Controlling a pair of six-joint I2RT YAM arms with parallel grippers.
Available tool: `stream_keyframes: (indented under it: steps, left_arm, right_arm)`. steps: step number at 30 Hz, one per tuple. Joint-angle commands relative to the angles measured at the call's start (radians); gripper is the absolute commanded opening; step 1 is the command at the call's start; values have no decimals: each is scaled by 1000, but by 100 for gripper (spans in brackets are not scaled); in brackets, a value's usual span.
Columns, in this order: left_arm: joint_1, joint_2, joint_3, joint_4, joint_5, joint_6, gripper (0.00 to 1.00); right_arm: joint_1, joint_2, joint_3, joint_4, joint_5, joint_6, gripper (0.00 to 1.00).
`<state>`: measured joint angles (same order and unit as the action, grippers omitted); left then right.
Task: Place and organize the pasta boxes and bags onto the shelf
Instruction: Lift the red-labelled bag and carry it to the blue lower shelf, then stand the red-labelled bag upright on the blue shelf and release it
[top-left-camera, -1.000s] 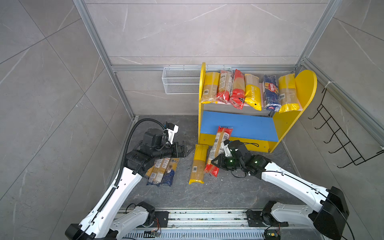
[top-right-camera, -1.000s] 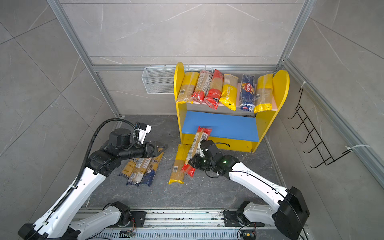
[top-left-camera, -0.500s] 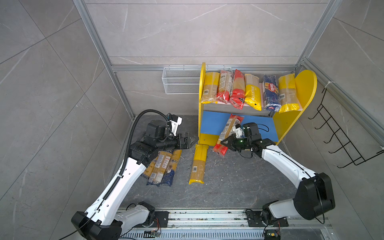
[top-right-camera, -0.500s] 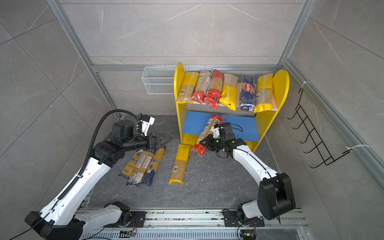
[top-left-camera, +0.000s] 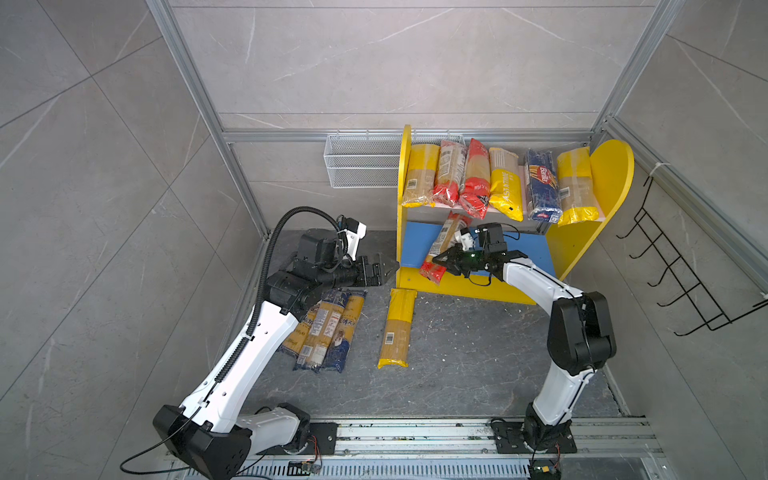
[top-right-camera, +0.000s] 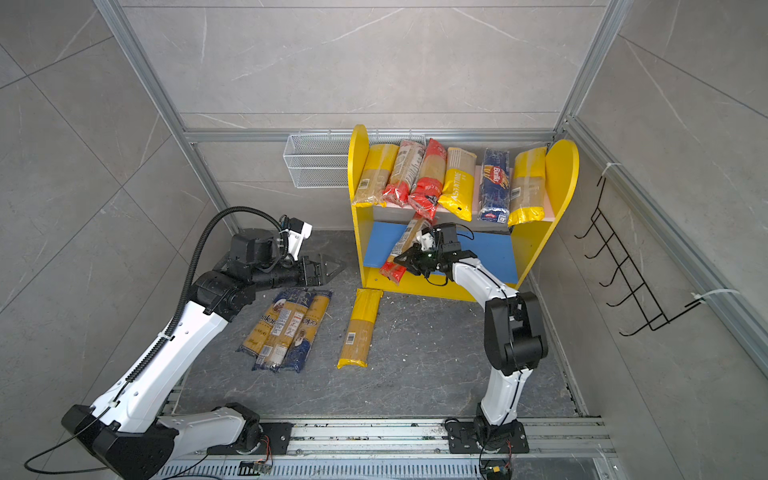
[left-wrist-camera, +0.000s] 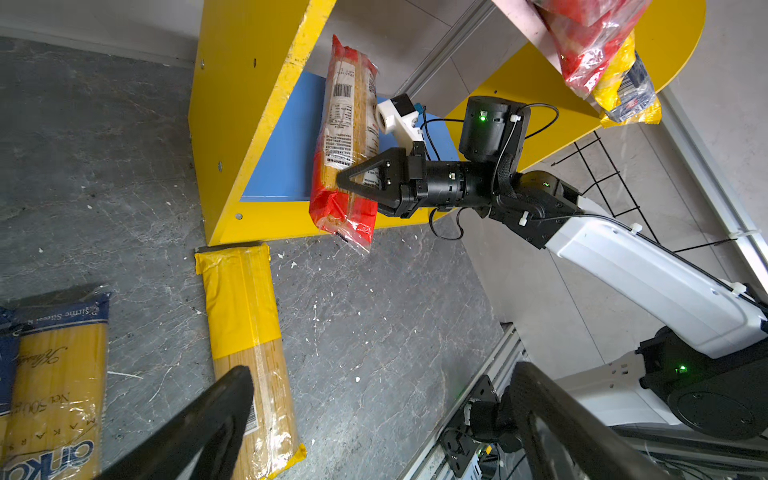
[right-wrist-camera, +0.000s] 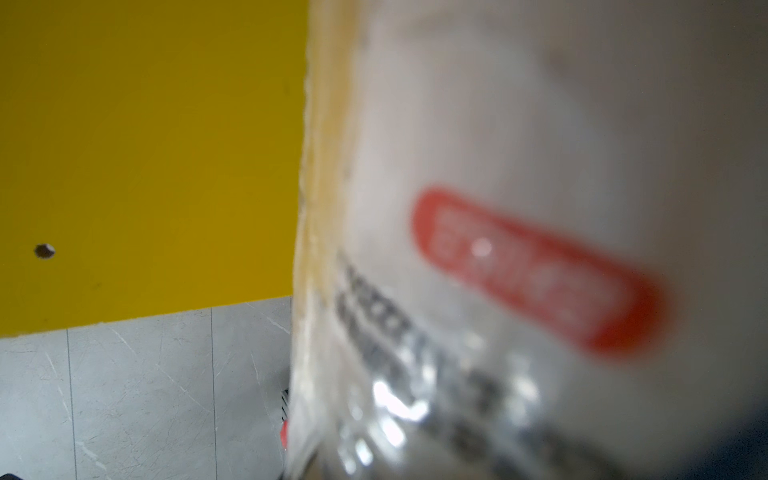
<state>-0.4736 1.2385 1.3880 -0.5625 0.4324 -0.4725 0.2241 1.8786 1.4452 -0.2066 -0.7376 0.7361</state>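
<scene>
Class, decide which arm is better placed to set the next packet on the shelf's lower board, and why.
Right. The right gripper is shut on a red-ended packet, tilted partly over the blue lower board. The left gripper is open, empty, outside the shelf.

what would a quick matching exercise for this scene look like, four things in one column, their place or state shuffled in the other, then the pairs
1 left gripper
2 right gripper
3 blue barilla packet
4 wire basket

a on the top tier of the shelf
b open, holding nothing
c mounted beside the shelf, not on it
d shut on a red packet

Pairs: 1-b, 2-d, 3-a, 4-c
</scene>
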Motion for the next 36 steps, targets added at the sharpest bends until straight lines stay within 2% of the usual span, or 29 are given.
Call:
stream_keyframes:
  steps: [1, 17, 22, 23, 25, 26, 29, 30, 32, 33, 34, 36]
  left_arm:
    - [-5, 9, 43, 7, -24, 38, 99]
    - [-2, 41, 51, 7, -57, 70, 99]
    - [0, 33, 39, 7, -64, 79, 99]
    - [0, 30, 37, 9, -66, 80, 99]
    - [1, 26, 33, 8, -67, 80, 99]
    - [2, 25, 32, 9, -66, 81, 99]
    - [3, 17, 25, 7, -67, 80, 99]
    - [4, 15, 23, 6, -67, 80, 99]
    - [4, 5, 13, 6, -67, 79, 99]
    - [6, 0, 8, 5, -67, 77, 99]
    - [6, -4, 2, 6, -66, 77, 99]
    - [6, -13, -13, 6, -64, 75, 99]
  right_arm:
    - [1, 34, 109, 81, -55, -65, 0]
    - [99, 274, 440, -165, -117, -145, 0]
    - [106, 335, 555, -320, -109, -207, 1]
    - [106, 341, 565, -341, -101, -214, 6]
    - [106, 352, 593, -378, -90, -225, 33]
    - [106, 353, 598, -384, -86, -224, 42]
    - [106, 329, 583, -389, -67, -224, 61]
    - [106, 318, 574, -396, -57, -228, 71]
    - [105, 297, 556, -417, -33, -243, 74]
    - [106, 282, 541, -426, -18, -249, 78]
    - [106, 271, 526, -433, -5, -253, 87]
    - [106, 241, 490, -440, 18, -261, 88]
